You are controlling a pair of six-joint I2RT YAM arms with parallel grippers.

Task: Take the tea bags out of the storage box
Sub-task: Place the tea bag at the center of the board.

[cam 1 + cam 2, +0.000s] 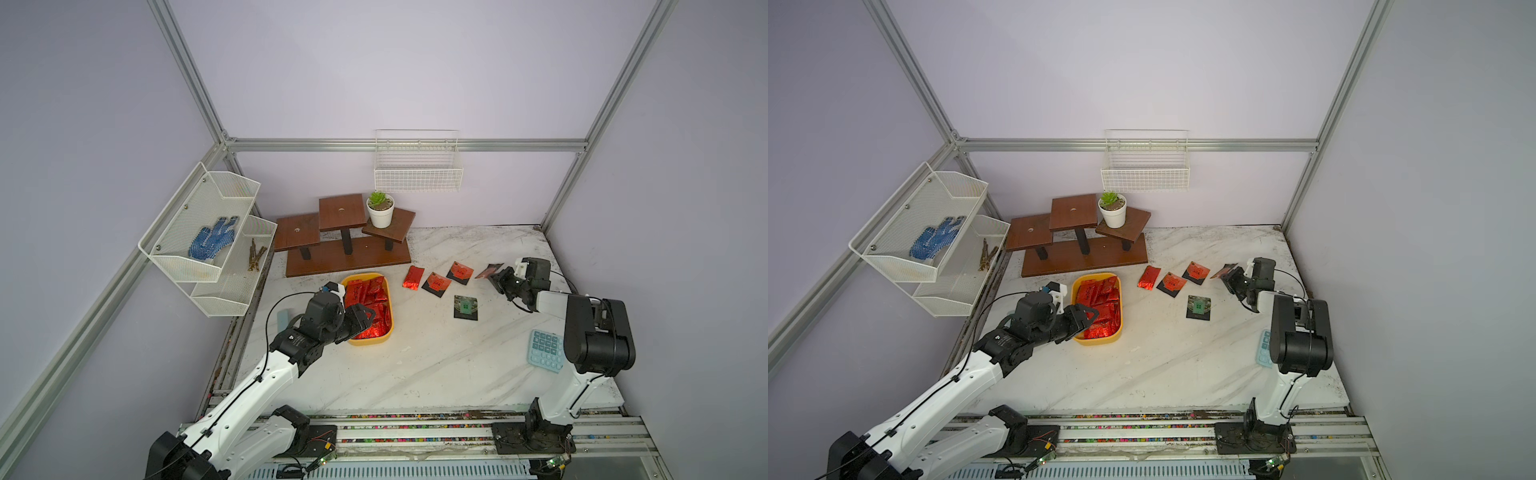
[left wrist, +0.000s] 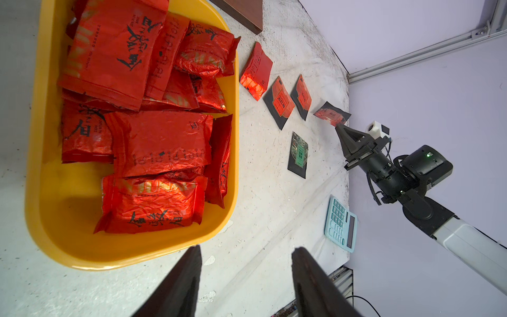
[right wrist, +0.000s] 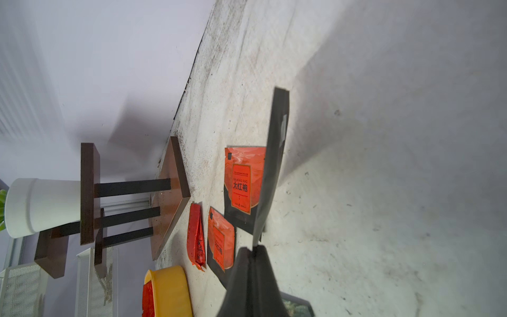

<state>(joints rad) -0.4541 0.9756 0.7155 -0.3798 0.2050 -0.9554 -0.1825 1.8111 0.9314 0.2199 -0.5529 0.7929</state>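
Observation:
The yellow storage box [image 1: 368, 341] [image 1: 1097, 341] stands left of the table's middle, with several shiny red tea bags [image 1: 368, 293] [image 2: 159, 142] piled inside. My left gripper [image 1: 365, 322] [image 2: 247, 248] hovers open at the box's near left end, with nothing between its fingers. To the right, a red foil sachet [image 1: 413, 277], two black red-labelled packets [image 1: 436, 284] [image 1: 460, 272] and a green-labelled packet [image 1: 465, 307] lie on the table. My right gripper [image 1: 494, 278] [image 3: 253, 248] is shut on the corner of another black packet [image 1: 489, 270] [image 3: 274, 164], held just above the table beside that row.
A pale blue calculator [image 1: 546, 350] lies near the right arm. A stepped wooden stand [image 1: 345, 253] with a white plant pot [image 1: 380, 214] sits behind the box. White wire baskets hang on the left wall [image 1: 208, 232] and back wall [image 1: 417, 170].

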